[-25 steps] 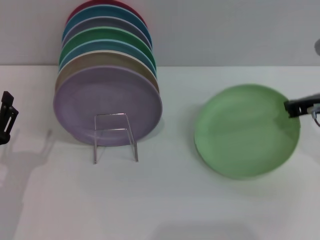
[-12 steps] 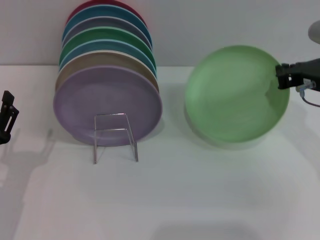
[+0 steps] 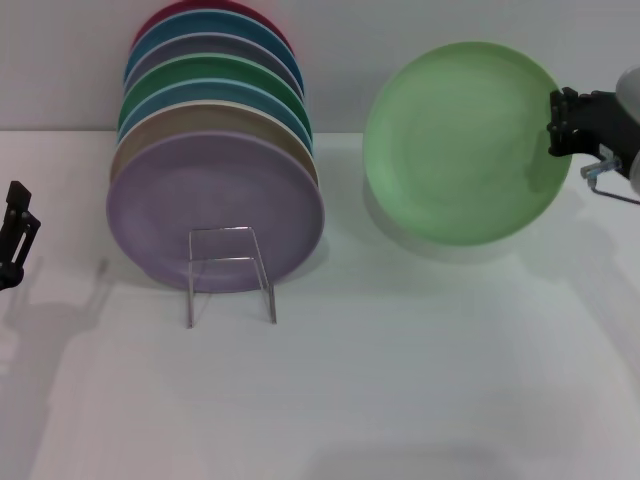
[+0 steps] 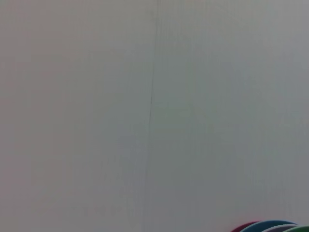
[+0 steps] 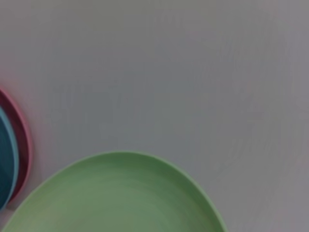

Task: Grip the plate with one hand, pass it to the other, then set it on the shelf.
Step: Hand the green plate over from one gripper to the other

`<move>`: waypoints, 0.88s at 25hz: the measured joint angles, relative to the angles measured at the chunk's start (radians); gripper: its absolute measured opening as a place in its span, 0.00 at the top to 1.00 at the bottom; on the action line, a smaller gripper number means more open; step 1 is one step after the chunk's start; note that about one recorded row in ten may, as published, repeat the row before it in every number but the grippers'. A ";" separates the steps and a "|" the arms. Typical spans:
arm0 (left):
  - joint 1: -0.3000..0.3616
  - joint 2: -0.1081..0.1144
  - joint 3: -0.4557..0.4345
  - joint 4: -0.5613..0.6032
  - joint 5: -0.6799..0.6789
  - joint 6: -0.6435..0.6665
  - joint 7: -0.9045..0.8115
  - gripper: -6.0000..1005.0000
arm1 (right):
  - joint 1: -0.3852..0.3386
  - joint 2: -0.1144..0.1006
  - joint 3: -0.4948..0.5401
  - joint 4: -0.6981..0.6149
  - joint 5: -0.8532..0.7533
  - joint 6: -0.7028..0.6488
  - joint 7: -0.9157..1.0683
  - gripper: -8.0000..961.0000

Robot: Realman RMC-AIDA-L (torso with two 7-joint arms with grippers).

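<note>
The pale mint-green plate (image 3: pixel 462 140) hangs in the air at the right, tilted up with its face toward me, above the white table. My right gripper (image 3: pixel 560 122) is shut on the plate's right rim. The plate also fills the lower part of the right wrist view (image 5: pixel 116 198). The thin wire shelf (image 3: pixel 230 272) stands at the left centre, with its small square front loop in front of a lilac plate (image 3: pixel 215 210). My left gripper (image 3: pixel 14 232) is at the far left edge, low over the table, away from the plate.
Several coloured plates (image 3: pixel 215 85) stand upright in the rack behind the lilac one; their top edges show in the left wrist view (image 4: pixel 270 226) and the right wrist view (image 5: pixel 12 150). A grey wall (image 3: pixel 400 40) rises behind the white table (image 3: pixel 350 380).
My right gripper has lifted the mint-green plate off the table and tilted it upright, moving it up and slightly left. The left arm has not moved.
</note>
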 joint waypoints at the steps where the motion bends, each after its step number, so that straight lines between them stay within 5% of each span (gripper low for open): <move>1: 0.000 0.000 0.000 0.000 0.000 0.001 0.000 0.19 | -0.002 0.000 -0.012 -0.024 0.000 -0.042 0.000 0.97; 22: 0.047 -0.001 0.034 -0.026 0.002 0.073 -0.066 0.19 | 0.026 0.008 -0.245 -0.664 0.012 -1.144 0.207 0.97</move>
